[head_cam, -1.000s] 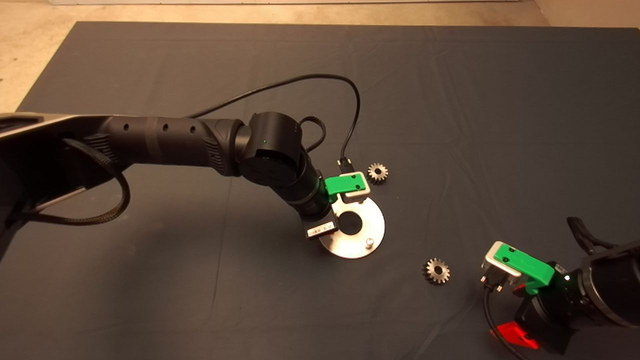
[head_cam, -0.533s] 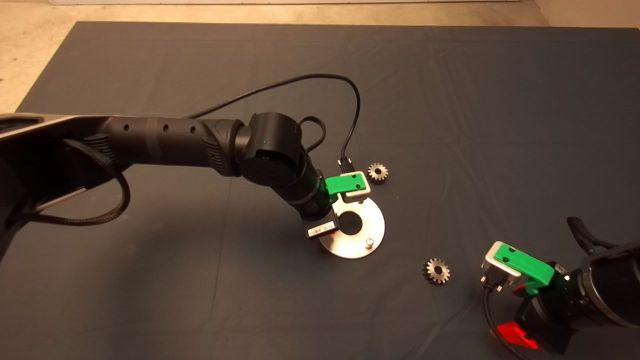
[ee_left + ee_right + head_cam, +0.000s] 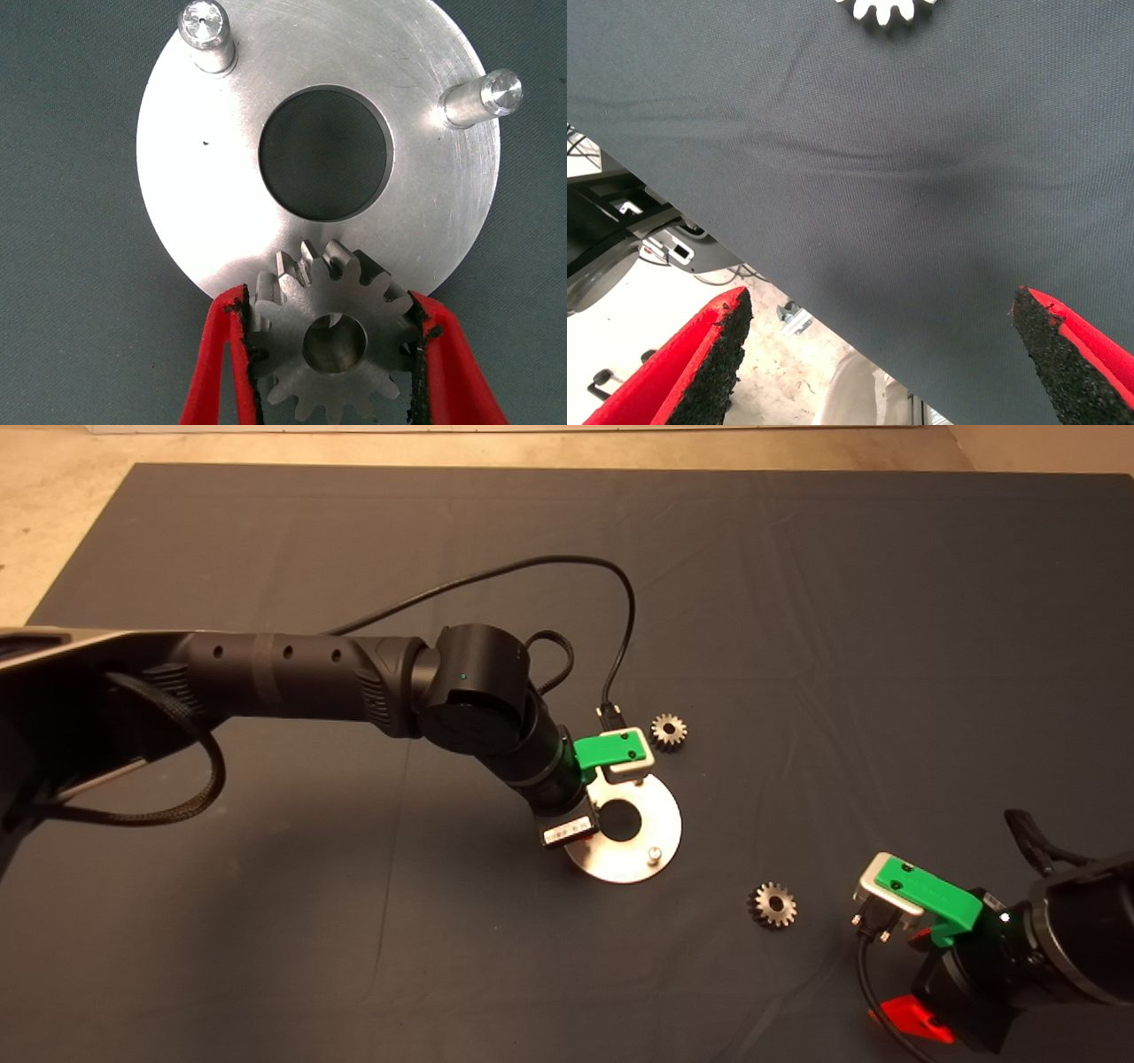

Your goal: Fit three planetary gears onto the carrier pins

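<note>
Two loose gears (image 3: 670, 731) (image 3: 773, 904) flank the disc (image 3: 660, 824) mid-mat — left gripper (image 3: 332, 354) clamps a toothed silvery gear (image 3: 335, 343) over its rim; right gripper (image 3: 877, 354) gapes, parked.

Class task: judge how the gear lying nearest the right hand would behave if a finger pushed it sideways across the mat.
The gear lies flat on the mat, so it would probably slide, not roll or tip. It looks like solid metal: likely rigid and heavy for its size. The woven mat may drag on its teeth, so it could twist while sliding.
</note>
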Controlling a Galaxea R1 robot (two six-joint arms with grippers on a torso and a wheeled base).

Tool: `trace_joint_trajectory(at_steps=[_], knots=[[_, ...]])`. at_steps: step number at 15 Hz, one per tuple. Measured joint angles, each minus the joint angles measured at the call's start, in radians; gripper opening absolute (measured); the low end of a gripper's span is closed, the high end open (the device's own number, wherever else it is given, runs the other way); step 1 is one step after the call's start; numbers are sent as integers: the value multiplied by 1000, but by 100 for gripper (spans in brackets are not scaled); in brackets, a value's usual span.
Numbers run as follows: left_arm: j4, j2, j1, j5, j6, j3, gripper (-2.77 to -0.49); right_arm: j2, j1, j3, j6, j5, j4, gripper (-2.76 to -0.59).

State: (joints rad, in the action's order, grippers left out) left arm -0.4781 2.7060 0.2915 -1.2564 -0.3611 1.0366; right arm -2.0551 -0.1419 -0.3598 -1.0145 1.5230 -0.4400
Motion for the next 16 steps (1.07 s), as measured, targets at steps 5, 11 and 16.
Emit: trace_joint_trajectory(at_steps=[5,11,16], knots=[[16,0,5,-3,0,3,-267,0,0,0,0,0,0,-118],[27,-5,14,-27,31,8,-267,0,0,0,0,-1,0,-118],[30,-11,14,-23,30,7,-267,-1,-3,0,0,-1,0,-118]])
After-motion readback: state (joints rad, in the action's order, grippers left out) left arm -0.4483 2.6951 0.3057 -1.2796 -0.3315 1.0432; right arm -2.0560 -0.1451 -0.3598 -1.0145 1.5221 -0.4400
